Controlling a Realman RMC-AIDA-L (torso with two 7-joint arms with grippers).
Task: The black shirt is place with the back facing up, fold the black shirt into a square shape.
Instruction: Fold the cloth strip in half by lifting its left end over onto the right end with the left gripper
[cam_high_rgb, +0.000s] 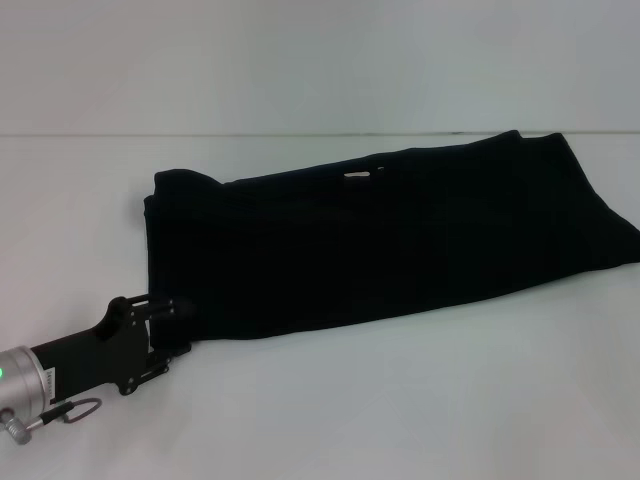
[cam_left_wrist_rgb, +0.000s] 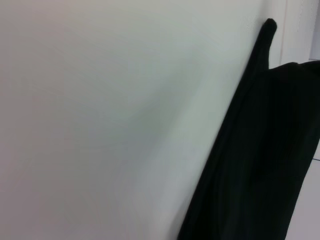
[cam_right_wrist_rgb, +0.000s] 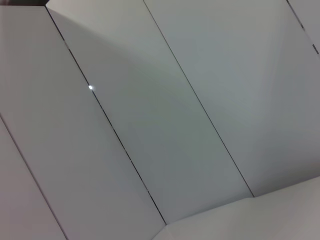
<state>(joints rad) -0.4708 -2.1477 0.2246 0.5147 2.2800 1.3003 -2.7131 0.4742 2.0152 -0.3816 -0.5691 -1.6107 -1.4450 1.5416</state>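
One fold is in: the shirt (cam_high_rgb: 390, 240) lies as a long band across the surface's middle. My left gripper (cam_high_rgb: 170, 330) meets its near-left corner (jaw state unclear); next, fold that end across.

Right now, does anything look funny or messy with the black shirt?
The black shirt lies as a long folded band, slanted across the table, not square. The left tool sits at its near-left corner.
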